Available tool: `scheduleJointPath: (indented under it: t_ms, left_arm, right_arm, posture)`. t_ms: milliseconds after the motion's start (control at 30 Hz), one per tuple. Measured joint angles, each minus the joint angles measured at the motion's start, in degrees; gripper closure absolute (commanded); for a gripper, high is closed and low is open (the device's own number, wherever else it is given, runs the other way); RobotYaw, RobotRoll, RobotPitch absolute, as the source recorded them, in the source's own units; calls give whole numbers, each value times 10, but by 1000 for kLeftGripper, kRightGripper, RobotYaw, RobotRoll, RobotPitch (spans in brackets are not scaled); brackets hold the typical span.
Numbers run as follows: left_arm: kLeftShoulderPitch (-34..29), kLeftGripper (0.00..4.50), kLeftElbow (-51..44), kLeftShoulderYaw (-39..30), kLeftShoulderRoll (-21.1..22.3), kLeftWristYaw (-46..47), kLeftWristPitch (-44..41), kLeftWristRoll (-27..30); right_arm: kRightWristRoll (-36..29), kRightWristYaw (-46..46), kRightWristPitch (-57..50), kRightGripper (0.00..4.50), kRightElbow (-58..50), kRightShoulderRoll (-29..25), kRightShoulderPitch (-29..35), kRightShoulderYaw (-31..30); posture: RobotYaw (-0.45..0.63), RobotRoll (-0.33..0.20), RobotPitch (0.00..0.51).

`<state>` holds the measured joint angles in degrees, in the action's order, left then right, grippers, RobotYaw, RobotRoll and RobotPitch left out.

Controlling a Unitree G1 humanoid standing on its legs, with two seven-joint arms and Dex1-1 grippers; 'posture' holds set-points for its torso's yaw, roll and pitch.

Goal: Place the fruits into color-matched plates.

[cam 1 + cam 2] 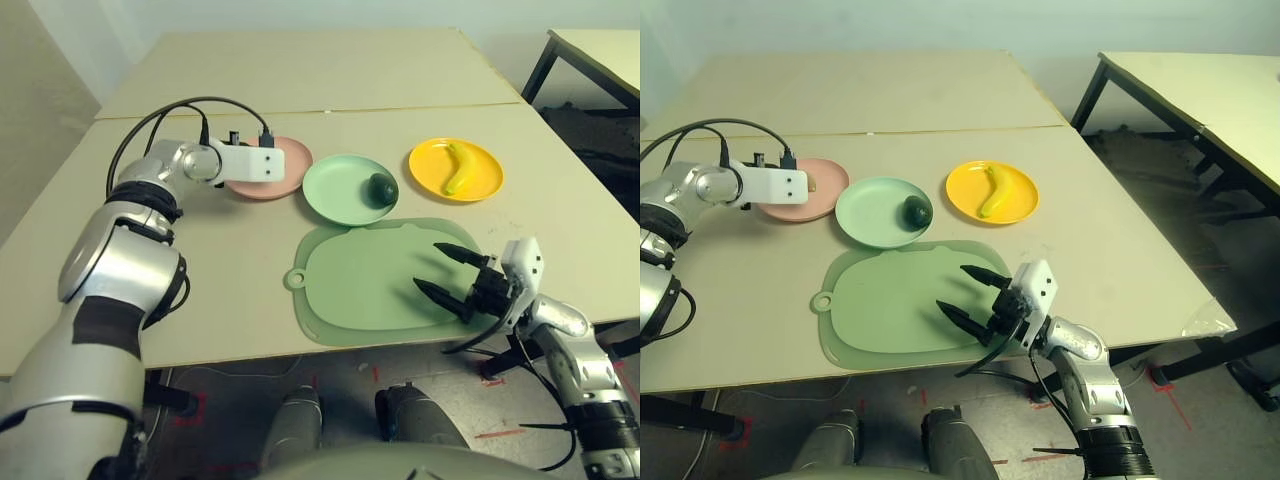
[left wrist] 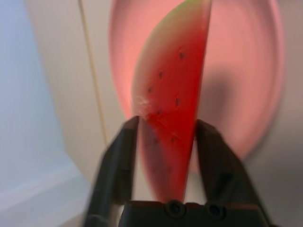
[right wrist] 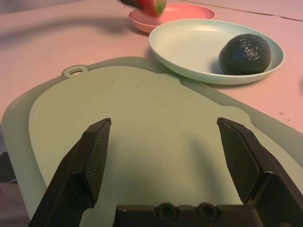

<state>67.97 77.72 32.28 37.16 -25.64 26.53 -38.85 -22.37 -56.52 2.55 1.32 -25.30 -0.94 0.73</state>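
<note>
My left gripper point(image 2: 165, 125) hangs over the pale pink plate point(image 1: 292, 180), shut on the red watermelon wedge point(image 2: 170, 90), which stands on edge between the fingers above the plate. The dark-green avocado point(image 1: 379, 189) lies in the mint green plate point(image 1: 335, 195). On the yellow plate point(image 1: 487, 186) rests the curved banana point(image 1: 458, 167). Low over the near right part of the cutting mat, my right gripper point(image 1: 428, 266) stands open with nothing between its fingers.
A large pale-green cutting mat point(image 1: 360, 290) with a small handle loop lies in front of the plates, near the table's front edge. Black cables arch over my left forearm. Another table stands at the far right.
</note>
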Motion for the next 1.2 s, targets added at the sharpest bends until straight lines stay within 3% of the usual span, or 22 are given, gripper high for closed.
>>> scheduleJointPath:
  t_ms: [67, 133, 567, 833, 1033, 1200]
  left_arm:
    - [-1, 510, 0, 0, -1, 4, 0, -1]
    - [-1, 48, 0, 0, -1, 8, 0, -2]
    - [-1, 48, 0, -9, -7, 25, -3, -4]
    - [-1, 48, 0, -79, -21, 57, -36, 49]
    - [-19, 48, -17, -207, -19, 11, -43, 172]
    - [-114, 48, -123, -326, -11, -73, -72, 312]
  right_arm:
    - [0, 2, -2, 0, -7, 0, 2, 0]
    - [0, 6, -6, 0, -14, 0, 7, 0]
    - [-1, 18, -23, 0, -35, -2, 24, 2]
    - [-1, 19, -23, 0, -33, -2, 14, 2]
    - [2, 26, -15, 0, -28, -2, 17, 5]
    - [10, 41, 27, 0, 0, -4, 22, 28]
  posture:
    - [-41, 0, 101]
    - [-43, 0, 102]
    - [-41, 0, 95]
    - [-36, 0, 96]
    - [-27, 0, 101]
    - [10, 0, 111]
